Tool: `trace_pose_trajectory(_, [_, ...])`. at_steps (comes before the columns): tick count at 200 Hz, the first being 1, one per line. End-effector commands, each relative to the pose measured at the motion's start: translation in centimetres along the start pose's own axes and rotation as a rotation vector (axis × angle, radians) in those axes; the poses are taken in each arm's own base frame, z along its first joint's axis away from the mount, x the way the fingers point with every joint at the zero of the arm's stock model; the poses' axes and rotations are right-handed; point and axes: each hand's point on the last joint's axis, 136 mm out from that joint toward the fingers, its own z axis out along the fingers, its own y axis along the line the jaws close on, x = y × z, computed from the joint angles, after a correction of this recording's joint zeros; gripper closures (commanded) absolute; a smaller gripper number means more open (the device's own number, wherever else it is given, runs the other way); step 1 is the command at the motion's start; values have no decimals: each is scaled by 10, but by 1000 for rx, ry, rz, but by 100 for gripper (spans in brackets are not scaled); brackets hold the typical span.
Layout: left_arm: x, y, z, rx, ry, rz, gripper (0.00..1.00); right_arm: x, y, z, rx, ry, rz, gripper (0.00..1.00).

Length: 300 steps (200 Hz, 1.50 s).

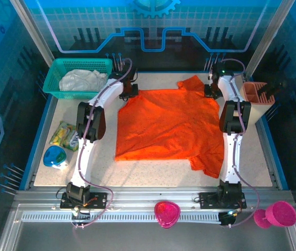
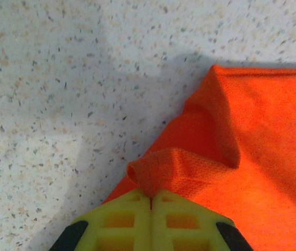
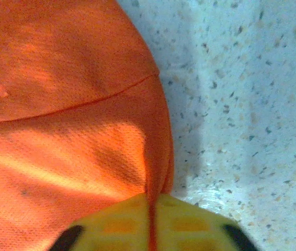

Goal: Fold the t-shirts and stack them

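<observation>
An orange t-shirt [image 1: 169, 125] lies spread over the middle of the table. My left gripper [image 1: 128, 90] is shut on its far left corner; the pinched fold of orange cloth [image 2: 169, 170] bunches up just ahead of the yellow fingertips [image 2: 129, 219]. At the far right edge of the shirt my right gripper [image 1: 211, 90] is shut on the cloth, and a thin strip of orange fabric [image 3: 156, 178] runs between its closed fingers [image 3: 190, 222]. A white t-shirt [image 1: 82, 80] lies crumpled in the teal basket [image 1: 54, 78].
The teal basket stands at the far left corner. A snack packet [image 1: 64, 135] and a blue-and-white object [image 1: 55, 157] lie on the left side. A brown holder [image 1: 258, 93] stands at the right edge. Pink bowls [image 1: 167, 213] [image 1: 280, 213] sit on the front rail.
</observation>
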Motion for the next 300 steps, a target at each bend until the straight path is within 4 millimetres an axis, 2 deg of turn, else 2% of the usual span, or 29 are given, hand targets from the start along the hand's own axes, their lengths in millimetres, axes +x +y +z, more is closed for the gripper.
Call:
trace_pose_trajectory(1, [-15,-4,-29,30,-59,14,100,0,0,-30,-32,-16,34,100])
trace_pose_trajectory(25, [-15,-1,-31,25,-61,18,100,3,11,-61,-62,-55,58,100])
trace_pose_trajectory(31, [-14,-1,-31,25,-61,17,100,9,15,-61,-75,-48,67,100])
trace_pose_trajectory(34, [-14,-1,-31,25,-61,18,100,7,17,-73,-83,-72,71,100])
trace_pose_trajectory(46, [-12,-1,-30,25,-57,20,100,14,30,-85,-119,-97,78,100])
trace_pose_trajectory(67, [-9,2,-29,22,-52,24,100,35,51,-95,-159,-98,80,100])
trace_pose_trajectory(89, [-5,6,-26,19,-48,21,100,66,75,-93,-177,-57,60,100])
trace_pose_trajectory(117, [-2,10,-24,17,-46,17,100,109,105,-79,-191,14,47,100])
trace_pose_trajectory(141, [2,14,-19,12,-33,17,100,141,134,-69,-217,70,26,89])
trace_pose_trajectory(156, [4,15,-17,10,-28,16,100,151,143,-69,-210,90,6,75])
trace_pose_trajectory(172, [4,16,-17,7,-27,18,100,147,141,-78,-180,76,-1,61])
trace_pose_trajectory(187, [4,17,-18,8,-28,18,100,136,126,-94,-114,40,4,52])
trace_pose_trajectory(208, [4,17,-18,9,-29,19,100,118,97,-114,-31,-23,35,45])
trace_pose_trajectory(224, [4,16,-17,13,-29,18,100,103,75,-117,-12,-40,82,45])
trace_pose_trajectory(263, [6,15,-15,21,-18,23,100,65,36,-91,-26,-10,165,48])
trace_pose_trajectory(300, [7,12,-14,33,-10,37,100,33,24,-59,-34,21,188,50])
